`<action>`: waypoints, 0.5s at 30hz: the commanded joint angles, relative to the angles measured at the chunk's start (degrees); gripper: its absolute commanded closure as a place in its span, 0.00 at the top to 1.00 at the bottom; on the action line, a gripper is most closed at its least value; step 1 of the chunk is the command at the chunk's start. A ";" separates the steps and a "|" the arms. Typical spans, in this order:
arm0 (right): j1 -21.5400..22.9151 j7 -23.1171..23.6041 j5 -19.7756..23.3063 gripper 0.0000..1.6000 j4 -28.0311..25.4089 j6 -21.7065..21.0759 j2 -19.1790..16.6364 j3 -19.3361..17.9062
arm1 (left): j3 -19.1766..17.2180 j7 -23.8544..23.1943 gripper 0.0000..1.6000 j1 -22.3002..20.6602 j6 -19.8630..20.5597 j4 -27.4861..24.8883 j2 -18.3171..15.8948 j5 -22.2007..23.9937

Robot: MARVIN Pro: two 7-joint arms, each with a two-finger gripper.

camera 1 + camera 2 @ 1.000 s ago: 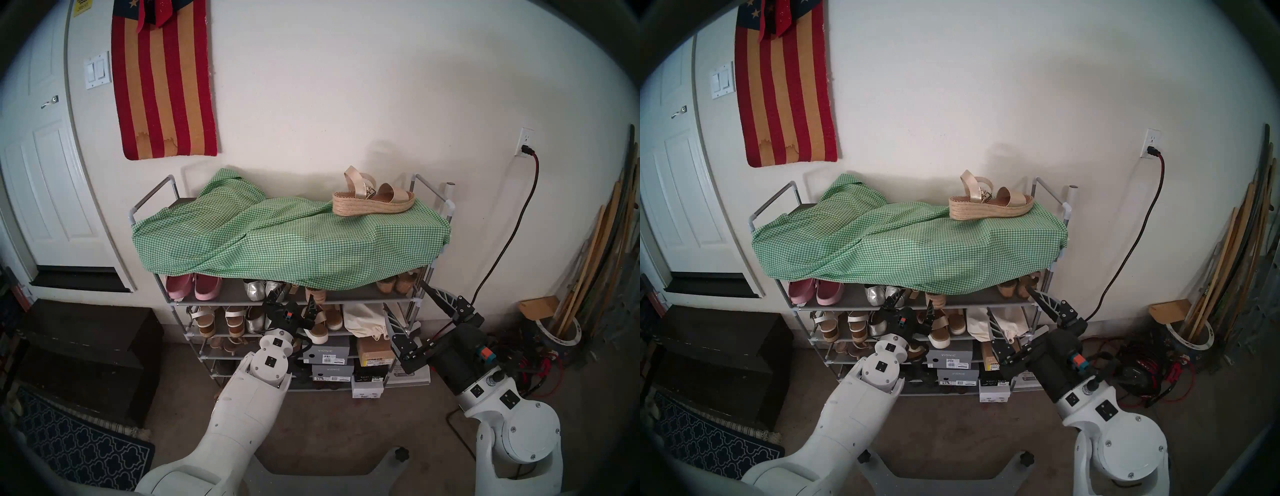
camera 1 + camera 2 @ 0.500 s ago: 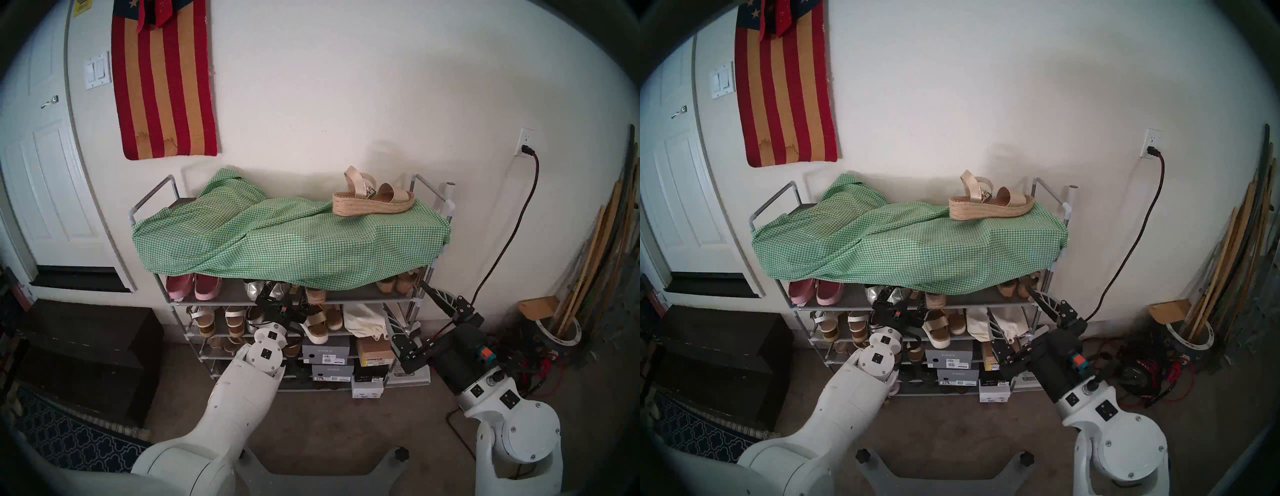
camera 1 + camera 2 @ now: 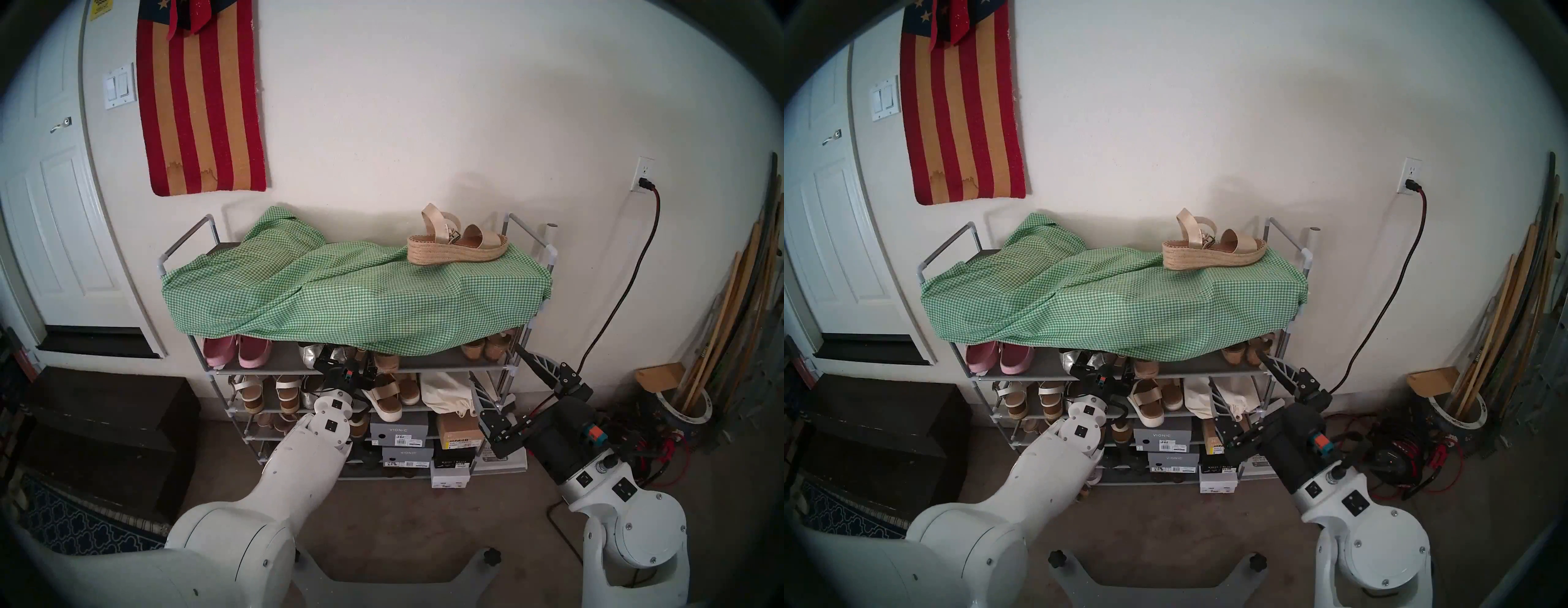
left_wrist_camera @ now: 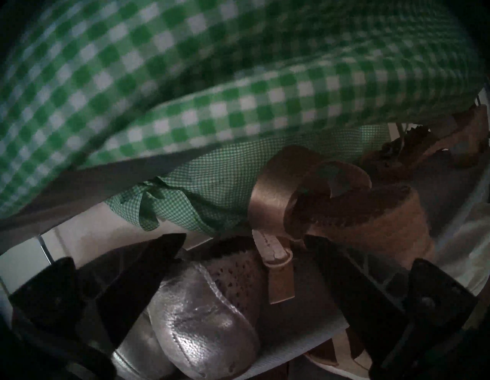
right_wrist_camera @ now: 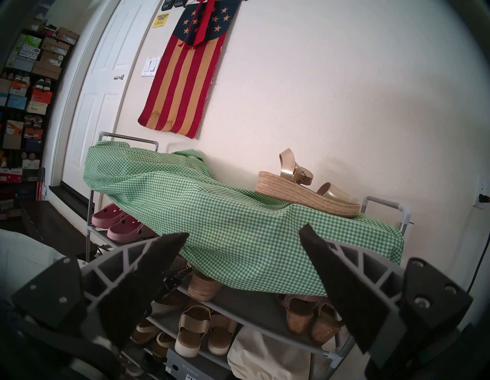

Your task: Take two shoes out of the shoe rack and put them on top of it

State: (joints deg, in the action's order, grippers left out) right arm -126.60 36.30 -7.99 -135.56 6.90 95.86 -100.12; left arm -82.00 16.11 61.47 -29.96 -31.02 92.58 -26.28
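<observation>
One sandal (image 3: 457,244) atop rack (image 3: 186,237) on cloth (image 3: 339,297); second sandal (image 4: 344,212) on shelf — left tool (image 4: 244,244) spread, nothing gripped; right tool (image 5: 244,238) spread, empty.

In the head views the green checked cloth (image 3: 356,293) covers the top of the shoe rack (image 3: 507,365) and overhangs its upper shelf, hiding the upper parts of the shoes there. The left gripper (image 3: 345,361) reaches under that hem, its tips out of sight. In the left wrist view the cloth fills the upper frame, blurred; the second jute sandal (image 4: 371,220) sits dim at centre right.
</observation>
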 commanded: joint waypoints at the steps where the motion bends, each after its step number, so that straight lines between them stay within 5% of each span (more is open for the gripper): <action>1: 0.15 0.12 -0.09 1.00 -0.05 -0.01 -0.09 0.25 | 0.01 3.72 1.00 -5.35 -2.88 5.87 1.05 -0.72; 15: 0.14 0.12 -0.08 1.00 -0.05 0.00 -0.09 0.24 | 0.44 9.60 1.00 -10.05 -6.31 13.07 2.41 -2.79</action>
State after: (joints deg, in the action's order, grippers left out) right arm -126.60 36.31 -7.99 -135.56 6.91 95.86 -100.12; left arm -81.92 22.72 54.93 -34.19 -20.04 93.89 -28.37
